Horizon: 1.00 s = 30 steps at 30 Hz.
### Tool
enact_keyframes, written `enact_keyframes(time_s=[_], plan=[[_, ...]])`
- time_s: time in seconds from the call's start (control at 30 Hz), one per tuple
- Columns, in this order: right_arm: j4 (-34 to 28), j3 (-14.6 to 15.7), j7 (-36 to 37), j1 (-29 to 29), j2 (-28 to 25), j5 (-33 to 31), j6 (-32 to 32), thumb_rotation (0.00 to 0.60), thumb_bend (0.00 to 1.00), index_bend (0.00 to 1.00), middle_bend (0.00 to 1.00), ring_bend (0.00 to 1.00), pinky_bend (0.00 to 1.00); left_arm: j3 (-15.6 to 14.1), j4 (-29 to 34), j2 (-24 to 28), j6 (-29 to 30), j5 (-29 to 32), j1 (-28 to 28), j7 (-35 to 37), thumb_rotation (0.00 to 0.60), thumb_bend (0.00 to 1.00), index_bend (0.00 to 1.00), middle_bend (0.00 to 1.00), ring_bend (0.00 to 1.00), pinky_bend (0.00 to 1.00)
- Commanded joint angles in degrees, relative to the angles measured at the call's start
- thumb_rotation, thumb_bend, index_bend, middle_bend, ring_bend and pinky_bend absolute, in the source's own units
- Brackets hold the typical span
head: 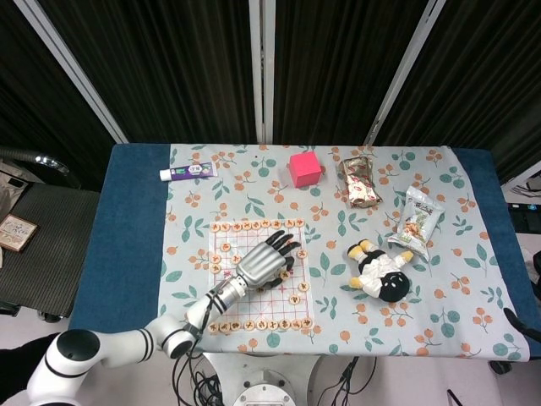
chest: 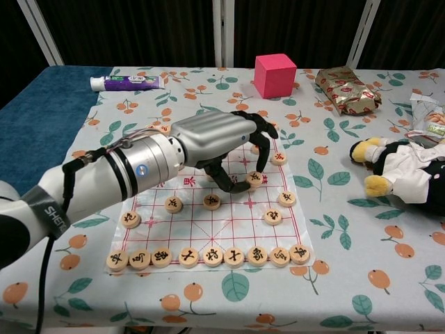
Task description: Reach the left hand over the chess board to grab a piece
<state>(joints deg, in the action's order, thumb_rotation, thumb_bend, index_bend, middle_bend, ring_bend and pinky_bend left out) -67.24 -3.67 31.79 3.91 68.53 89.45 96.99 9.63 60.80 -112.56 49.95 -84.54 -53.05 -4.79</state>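
Observation:
A paper chess board [chest: 208, 233] lies on the floral cloth, also shown in the head view [head: 279, 309]. Round wooden pieces line its near edge [chest: 211, 256] and its far edge [chest: 182, 129], and a few stand loose in the middle. My left hand [chest: 221, 141] reaches over the board from the left, silver-backed with black fingers curled down. Its thumb and a fingertip pinch one chess piece [chest: 255, 179] at the board's right centre. From above, the left hand [head: 265, 261] covers the board's upper middle. The right hand shows only at the right edge of the head view.
A pink cube [chest: 274, 74] and a toothpaste tube [chest: 125, 83] lie beyond the board. A foil snack packet [chest: 348, 89] sits at the back right. A plush toy [chest: 403, 170] and a white snack bag [head: 418, 222] lie to the right.

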Motion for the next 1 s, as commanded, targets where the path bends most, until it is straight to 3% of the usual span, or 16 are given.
enact_keyframes(time_s=[0.03,0.73,0.9,1.0], plan=[[-0.06,-0.09,-0.03,0.03,-0.10,-0.09,0.09,0.600,0.10,0.00,0.00,0.00,0.00,0.12,-1.66,-0.74,-0.46,0.35,-0.65,1.15,0.600,0.31,0.50,0.11,0.00,0.03],[-0.76,-0.20,-0.74,0.11,-0.37,-0.33,-0.03,0.600,0.10,0.00,0.00,0.00,0.00,-1.94,-0.57,1.01,1.85,-0.71,-0.25,2.99,0.600,0.31,0.34,0.11,0.00,0.03],[-1.22,-0.33,-1.04,0.13,-0.76,-0.22,0.32,0.600,0.10,0.00,0.00,0.00,0.00,-1.85,5.20,5.15,5.93,-1.08,1.78,-0.30,0.600,0.31,0.25,0.10,0.00,0.02],[-1.32,-0.18,-1.27,0.15,-0.87,0.02,0.39,0.600,0.10,0.00,0.00,0.00,0.00,-2.20,13.75,10.61,11.01,0.11,6.00,-6.06,0.600,0.30,0.19,0.10,0.00,0.02]])
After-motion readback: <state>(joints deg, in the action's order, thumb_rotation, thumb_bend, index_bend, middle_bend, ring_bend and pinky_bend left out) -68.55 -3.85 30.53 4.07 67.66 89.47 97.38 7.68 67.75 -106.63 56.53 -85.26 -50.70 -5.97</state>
